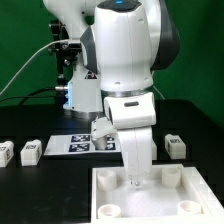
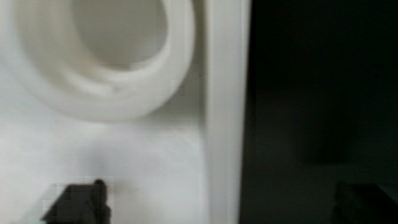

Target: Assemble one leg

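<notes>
Small white legs with marker tags lie on the black table: two at the exterior view's left (image 1: 6, 152) (image 1: 30, 152) and one at its right (image 1: 175, 147). None is held. My gripper (image 1: 133, 181) points straight down onto the large flat white board with round corner sockets (image 1: 190, 182). In the wrist view the gripper (image 2: 222, 205) is open. One dark fingertip (image 2: 80, 203) is over the board's surface (image 2: 107, 150), the other is over the black table beyond the board's edge. A round socket (image 2: 116, 45) lies just ahead. No leg shows in the wrist view.
The marker board (image 1: 72, 145) lies behind the arm's left in the exterior view. A blue-and-black fixture (image 1: 72, 95) and cables stand at the back left. A green curtain closes the background.
</notes>
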### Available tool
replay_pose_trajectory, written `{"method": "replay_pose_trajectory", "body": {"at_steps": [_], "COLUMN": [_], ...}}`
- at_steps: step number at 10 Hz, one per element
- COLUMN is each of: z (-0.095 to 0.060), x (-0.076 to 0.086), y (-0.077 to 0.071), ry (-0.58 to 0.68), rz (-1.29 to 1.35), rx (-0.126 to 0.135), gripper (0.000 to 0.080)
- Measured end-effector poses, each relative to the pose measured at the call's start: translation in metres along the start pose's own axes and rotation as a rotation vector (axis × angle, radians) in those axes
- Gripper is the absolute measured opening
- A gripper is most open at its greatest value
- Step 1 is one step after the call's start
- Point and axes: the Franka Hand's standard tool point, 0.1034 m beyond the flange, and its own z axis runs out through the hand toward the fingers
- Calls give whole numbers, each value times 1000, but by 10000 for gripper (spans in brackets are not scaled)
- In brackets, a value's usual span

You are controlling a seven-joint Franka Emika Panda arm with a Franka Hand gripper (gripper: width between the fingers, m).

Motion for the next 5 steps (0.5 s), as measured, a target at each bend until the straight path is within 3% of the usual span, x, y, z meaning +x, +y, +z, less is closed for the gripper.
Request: {"method": "replay_pose_trajectory", "body": {"at_steps": [5], "z": [0], "x": [-1], "y": [0], "ry": [0], "rz": [2], "rx": [0], "gripper": [649]}}
